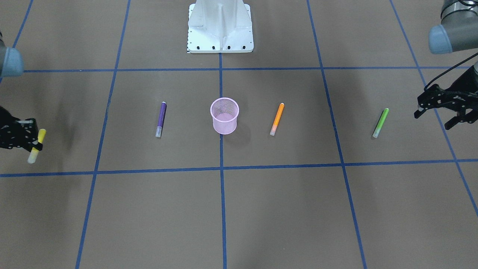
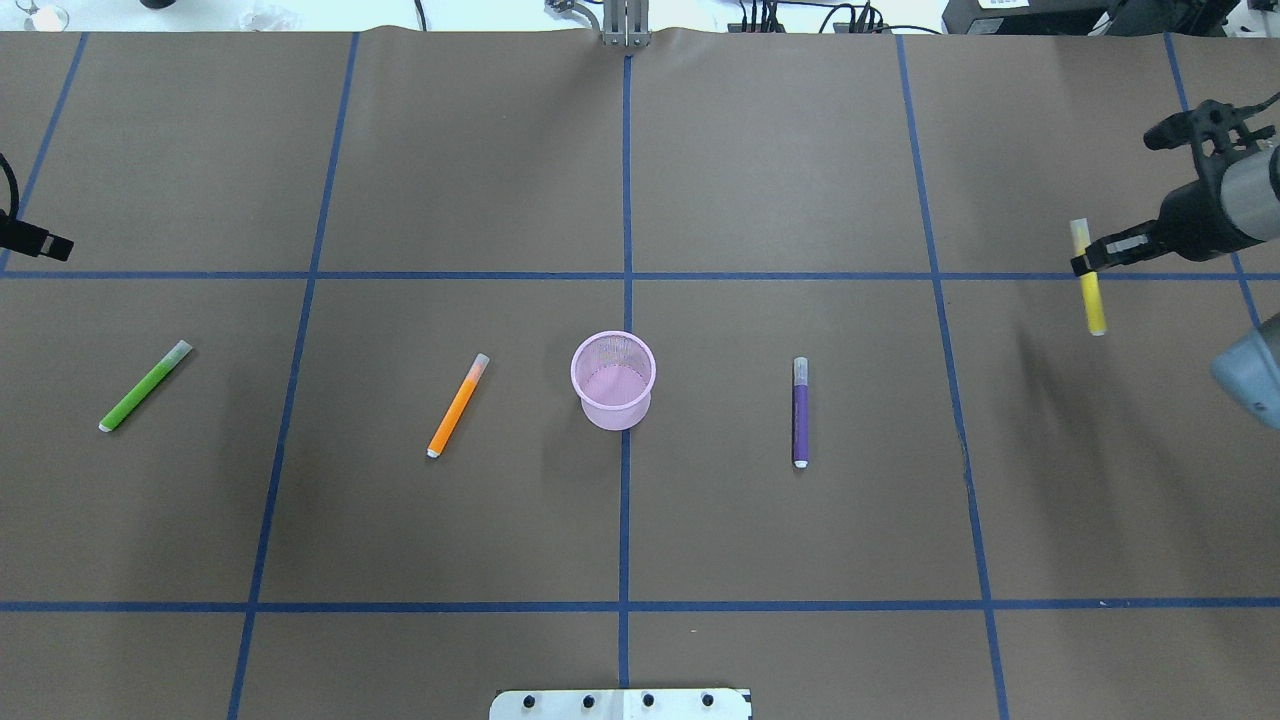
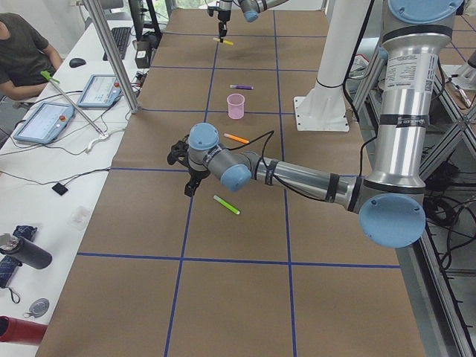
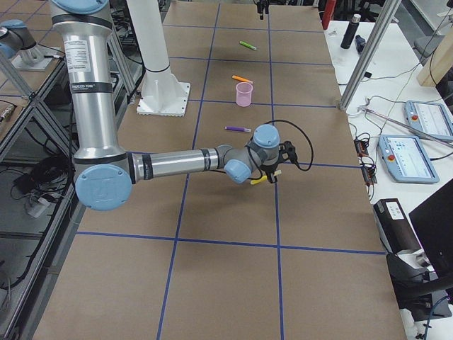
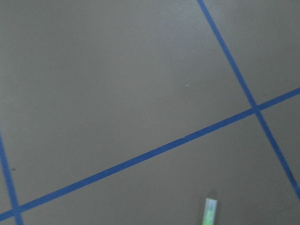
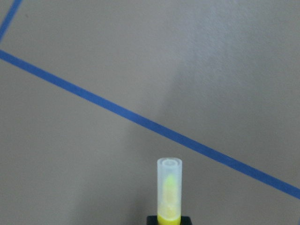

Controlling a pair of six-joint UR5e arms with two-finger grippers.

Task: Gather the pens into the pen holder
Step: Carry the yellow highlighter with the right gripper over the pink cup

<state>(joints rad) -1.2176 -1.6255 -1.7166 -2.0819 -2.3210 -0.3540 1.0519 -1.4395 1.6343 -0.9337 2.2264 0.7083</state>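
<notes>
The pink mesh pen holder (image 1: 224,116) stands upright at the table's middle, also in the overhead view (image 2: 613,380). The purple pen (image 1: 161,119), the orange pen (image 1: 277,118) and the green pen (image 1: 380,123) lie flat on the table, apart from the cup. My right gripper (image 1: 35,144) is shut on a fourth, yellow pen (image 1: 36,146) and holds it above the table far out on my right (image 2: 1090,285); its pale cap shows in the right wrist view (image 6: 168,190). My left gripper (image 1: 435,118) is open and empty, just beyond the green pen (image 2: 145,386).
The robot's white base (image 1: 220,30) stands behind the cup. Blue tape lines grid the brown table. The green pen's cap end (image 5: 209,212) shows at the bottom of the left wrist view. Operators' tablets and cables lie past the table's far edge (image 3: 44,123).
</notes>
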